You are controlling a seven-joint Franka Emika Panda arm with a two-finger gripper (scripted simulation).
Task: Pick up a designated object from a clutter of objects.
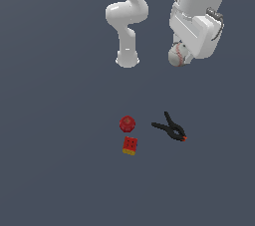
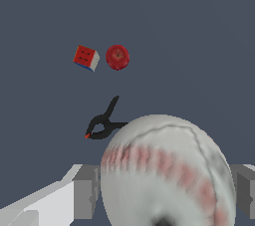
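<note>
Gripper (image 2: pixel 162 190) closed on baseball (image 2: pixel 167 170), raised well above counter (image 1: pixel 60 160). Well below gripper on counter: clamp (image 1: pixel 172 129), red apple (image 1: pixel 127 123) touching or just beside cube (image 1: pixel 130 146).

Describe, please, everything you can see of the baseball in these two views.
The baseball is a white, slightly scuffed-looking ball with curved seams of red stitching. It sits between the gripper fingers, one grey finger pad on each side of it, and fills much of the wrist view. In the exterior view only its lower part shows beneath the white hand, which is near the view's top, away from the other items. Nothing else appears to touch it.
</note>
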